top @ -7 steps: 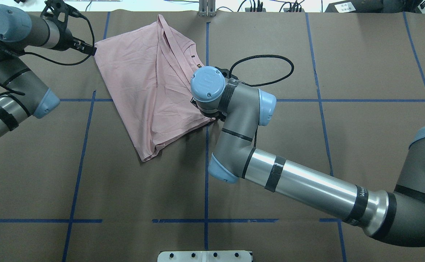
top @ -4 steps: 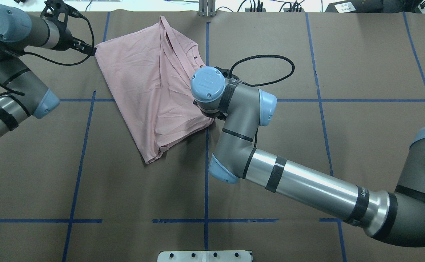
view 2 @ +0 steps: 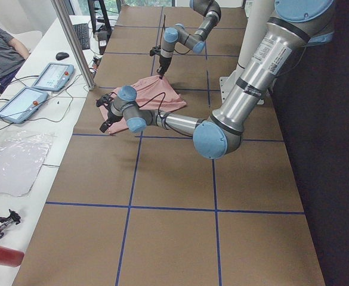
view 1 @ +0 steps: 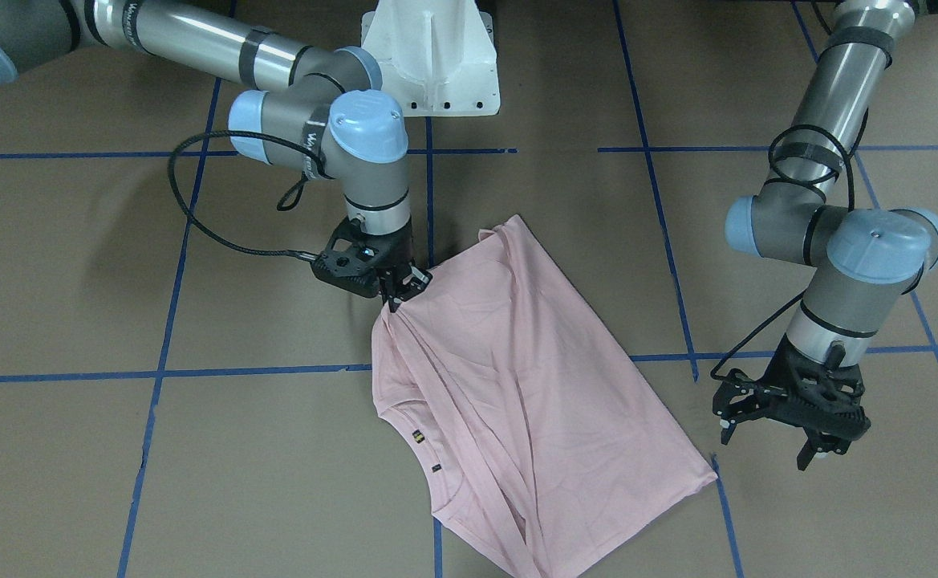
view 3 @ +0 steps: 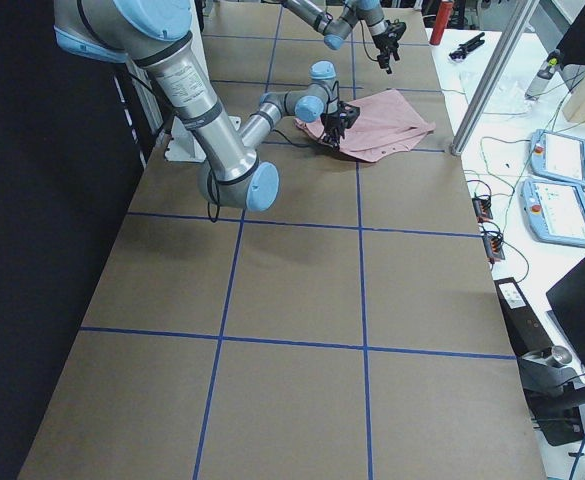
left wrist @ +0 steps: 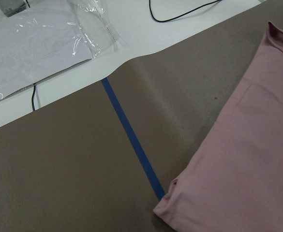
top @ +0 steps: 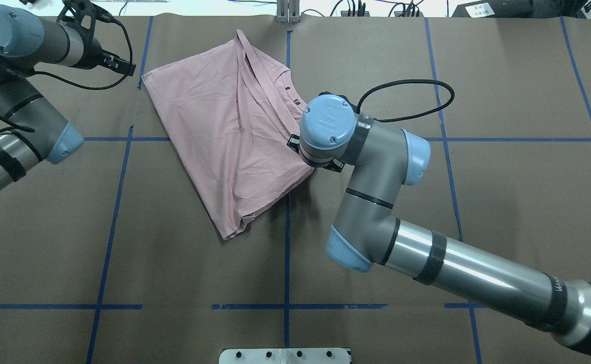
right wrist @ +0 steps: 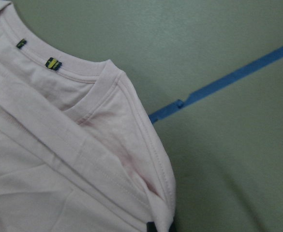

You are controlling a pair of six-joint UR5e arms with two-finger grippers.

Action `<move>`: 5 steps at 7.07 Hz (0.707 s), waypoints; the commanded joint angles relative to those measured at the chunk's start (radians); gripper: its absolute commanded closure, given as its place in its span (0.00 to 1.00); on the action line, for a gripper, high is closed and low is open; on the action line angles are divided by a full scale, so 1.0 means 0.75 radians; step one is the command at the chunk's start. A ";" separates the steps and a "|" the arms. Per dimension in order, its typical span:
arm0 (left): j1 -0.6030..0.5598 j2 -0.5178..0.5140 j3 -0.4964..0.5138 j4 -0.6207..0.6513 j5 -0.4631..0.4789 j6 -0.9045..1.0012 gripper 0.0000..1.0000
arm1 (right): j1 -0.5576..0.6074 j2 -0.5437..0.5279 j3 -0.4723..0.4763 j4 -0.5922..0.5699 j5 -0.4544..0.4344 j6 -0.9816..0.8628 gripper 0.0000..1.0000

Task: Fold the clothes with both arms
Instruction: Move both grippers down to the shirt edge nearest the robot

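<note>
The pale pink T-shirt point(top: 224, 131) lies folded and creased at the far middle of the table, print hidden. It also shows in the front view point(view 1: 533, 401). My right gripper point(view 1: 398, 295) is shut on the shirt's edge near the collar; in the overhead view its wrist hides it. The right wrist view shows the ribbed collar point(right wrist: 107, 77) with small tags. My left gripper point(view 1: 767, 448) is open and empty, just beside the shirt's far corner point(view 1: 711, 470) and apart from it. The left wrist view shows that corner point(left wrist: 180, 203).
The white pedestal base point(view 1: 432, 56) stands at the near edge. A black cable loop point(top: 411, 96) hangs off the right wrist. Blue tape lines point(top: 286, 242) grid the brown table. A clear plastic bag point(left wrist: 35, 43) and control tablets point(view 2: 52, 76) lie beyond the far edge.
My right arm moved right and dragged the shirt with it. My left gripper stayed open by the shirt's corner, which slid away from it.
</note>
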 commanded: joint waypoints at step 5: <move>0.028 0.075 -0.352 0.238 -0.108 -0.230 0.00 | -0.507 -0.301 0.533 -0.118 -0.549 0.359 1.00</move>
